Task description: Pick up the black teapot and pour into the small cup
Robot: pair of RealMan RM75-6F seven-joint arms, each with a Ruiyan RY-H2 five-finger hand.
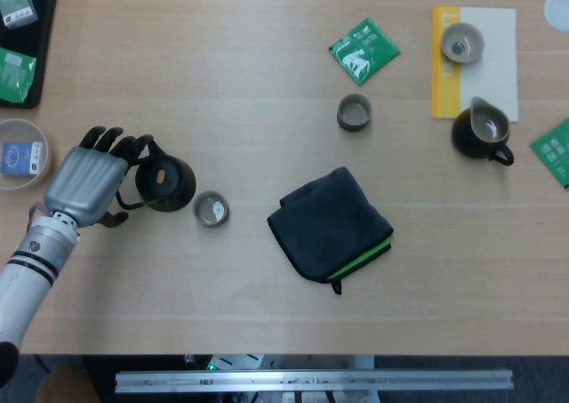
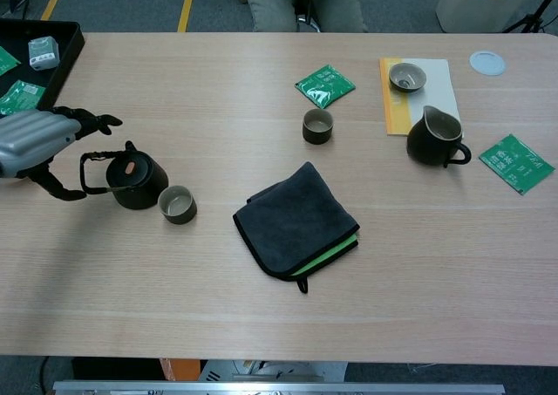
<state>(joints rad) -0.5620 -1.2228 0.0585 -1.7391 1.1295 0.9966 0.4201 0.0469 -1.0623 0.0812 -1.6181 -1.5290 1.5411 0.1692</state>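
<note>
Nearest to me, the folded dark cloth [image 1: 331, 222] with a green edge is lying at the middle of the wooden table [image 1: 267, 92]. To its left, the small cup [image 1: 212, 208] is standing upright, just beside the black teapot [image 1: 164, 182] and on that pot's right. I am seeing my left hand [image 1: 87, 179] hovering at the teapot's handle side; in the chest view the fingers [image 2: 94, 120] are spread apart above and below the thin handle without closing on it, so the hand is holding nothing and the teapot is resting on the table. My right hand is appearing in neither view. Farther out, near the table's centre, a second cup [image 1: 354, 113] is standing alone, with a green tea packet [image 1: 364, 50] lying just beyond it. To the right, a dark pitcher [image 1: 481, 132] is sitting with its handle pointing right, near the edge of a white and yellow mat [image 1: 484, 74] that is bearing a shallow bowl [image 1: 461, 43]. Another green packet [image 1: 556, 150] is lying at the right edge. At the far left, a round container [image 1: 20, 154] holding a blue item is sitting near my left hand, and a black tray [image 1: 27, 38] with packets is occupying the far corner.
</note>
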